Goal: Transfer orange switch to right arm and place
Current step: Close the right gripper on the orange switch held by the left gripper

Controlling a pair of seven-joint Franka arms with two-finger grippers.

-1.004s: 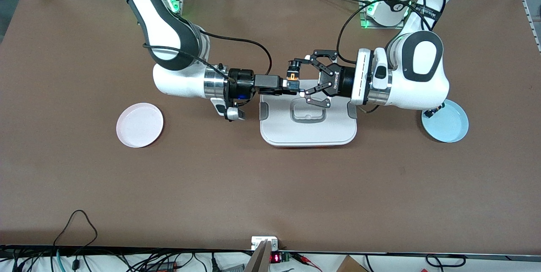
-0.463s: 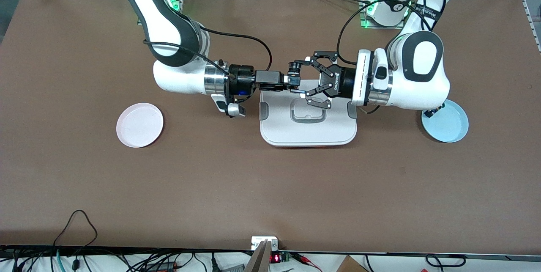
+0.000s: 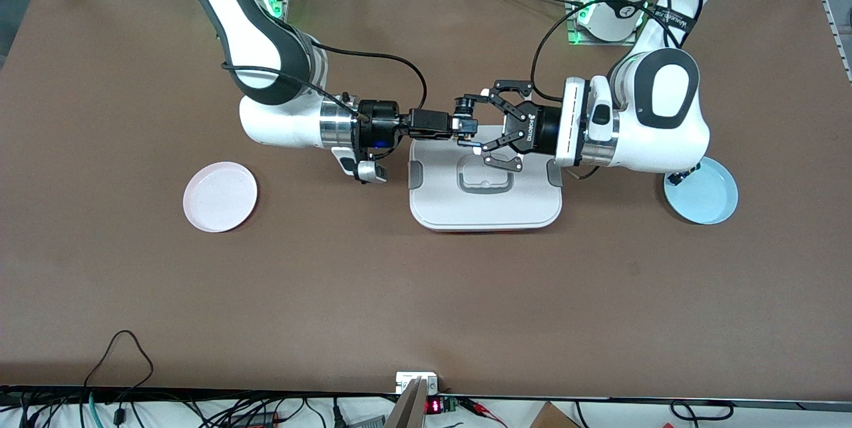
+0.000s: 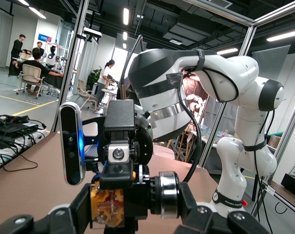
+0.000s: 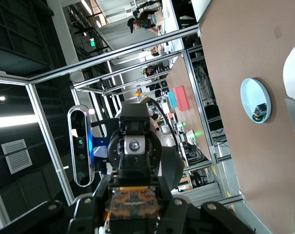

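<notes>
1. Over the white tray [image 3: 484, 208] at the middle of the surface [image 3: 426, 295], two hands are meeting.
2. One orange switch [image 3: 462, 120] is hanging between them: a stubby black cylinder with an orange end.
3. Left hand [image 3: 474, 123] is clamping it; right hand [image 3: 466, 128] is closing its fingers on it too.
4. Two plates are lying on the surface: pink [image 3: 220, 196] at nine o'clock of the tray, blue [image 3: 703, 194] at three.
5. One small dark object [image 5: 258, 111] is resting in the blue plate.
</notes>
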